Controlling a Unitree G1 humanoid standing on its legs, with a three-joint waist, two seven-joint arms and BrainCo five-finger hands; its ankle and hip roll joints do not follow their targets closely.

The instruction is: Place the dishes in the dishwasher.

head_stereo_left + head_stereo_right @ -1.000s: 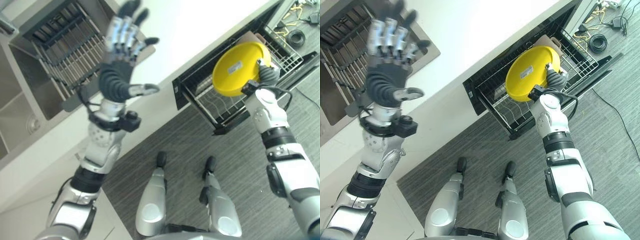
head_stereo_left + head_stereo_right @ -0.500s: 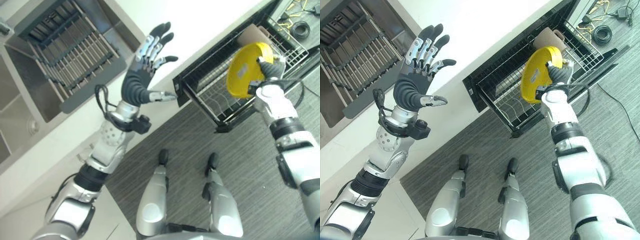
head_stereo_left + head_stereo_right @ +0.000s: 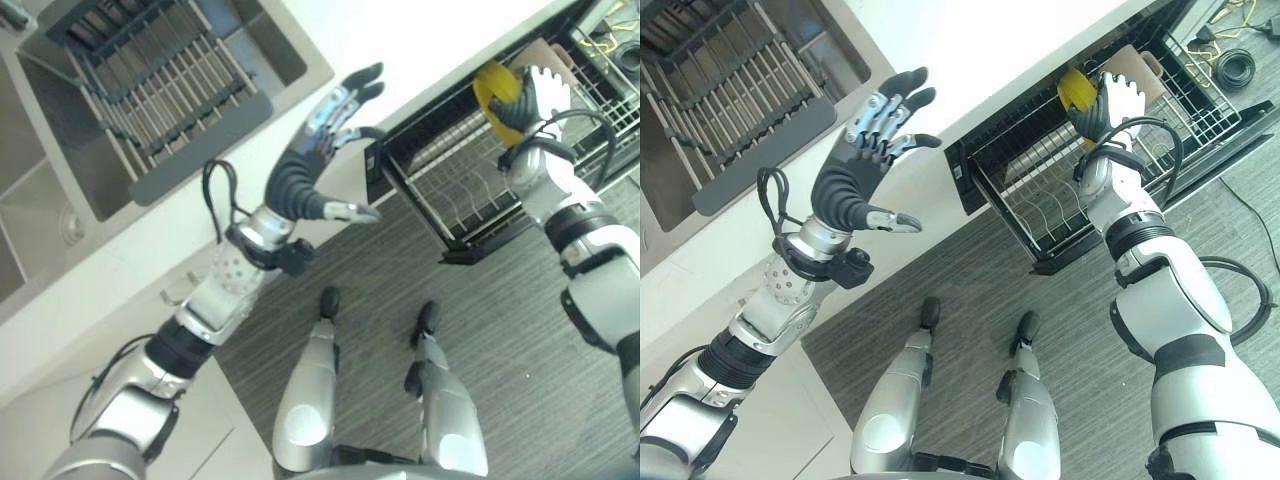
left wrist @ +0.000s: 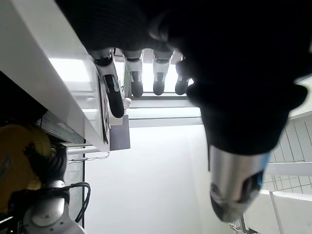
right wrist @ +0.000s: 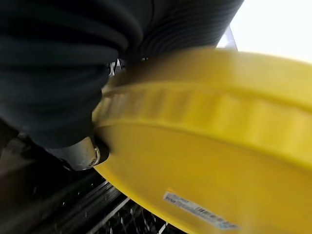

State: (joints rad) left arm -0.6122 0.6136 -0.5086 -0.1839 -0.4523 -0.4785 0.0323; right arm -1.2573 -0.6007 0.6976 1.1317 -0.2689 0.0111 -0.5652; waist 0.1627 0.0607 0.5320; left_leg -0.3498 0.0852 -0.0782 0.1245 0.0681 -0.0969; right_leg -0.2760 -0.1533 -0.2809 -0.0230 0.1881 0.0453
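My right hand (image 3: 537,92) is shut on a yellow plate (image 3: 494,84), holding it by the rim and nearly edge-on above the far end of the pulled-out dishwasher rack (image 3: 448,188). Up close, the yellow plate (image 5: 195,161) shows its underside with a sticker, and my right hand's thumb (image 5: 80,153) presses on its rim. My left hand (image 3: 318,152) is raised open over the white counter's edge, to the left of the dishwasher, and holds nothing. Its fingers (image 4: 113,92) are straight in the left wrist view, where the yellow plate (image 4: 13,163) shows far off.
A sink (image 3: 55,190) with a dark drying rack (image 3: 150,90) lies at the upper left of the white counter (image 3: 420,40). A tan dish (image 3: 1132,62) stands in the dishwasher rack behind the plate. Cables (image 3: 1232,68) lie on the grey floor beyond the dishwasher.
My right hand has turned the yellow plate from face-on to edge-on and carried it farther over the rack. My left hand has swung right and lower, towards the dishwasher. The camera has shifted.
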